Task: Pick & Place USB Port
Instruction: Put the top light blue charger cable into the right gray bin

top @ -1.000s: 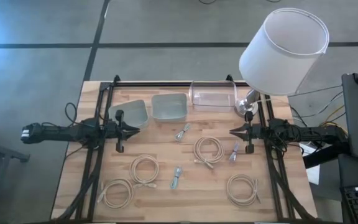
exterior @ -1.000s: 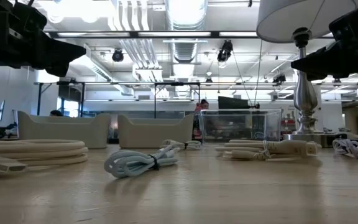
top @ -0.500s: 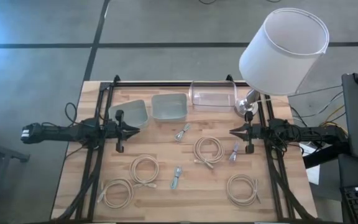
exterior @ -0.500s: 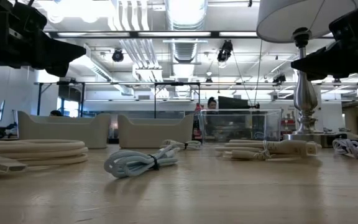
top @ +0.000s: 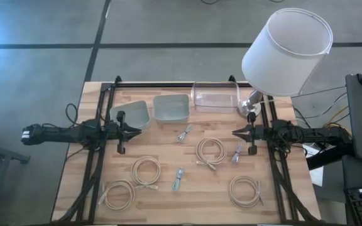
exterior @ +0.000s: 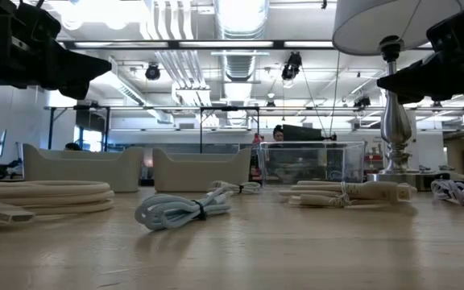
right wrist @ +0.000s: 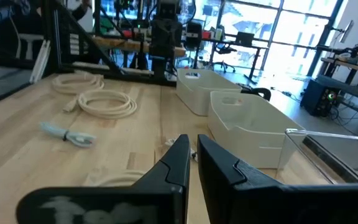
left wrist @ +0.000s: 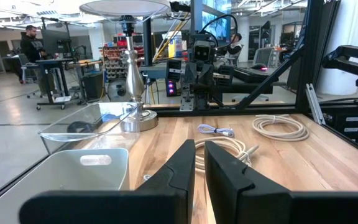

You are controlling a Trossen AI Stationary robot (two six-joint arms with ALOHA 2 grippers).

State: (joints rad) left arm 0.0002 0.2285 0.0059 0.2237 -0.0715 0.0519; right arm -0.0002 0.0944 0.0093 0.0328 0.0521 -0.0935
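Cables: seven on the table; four cream coils, three small grey-blue bundles.
Bins: two pale, one clear, at the far edge.
Lamp: one, far right.
Left gripper: nearly closed, holds nothing, above the left side.
Right gripper: closed, empty, above the right side.

a: between your two arms the desk carries coiled cables and small bundles, with bare wood between them.

b: at the far edge, two bins, a clear box and the lamp block you.
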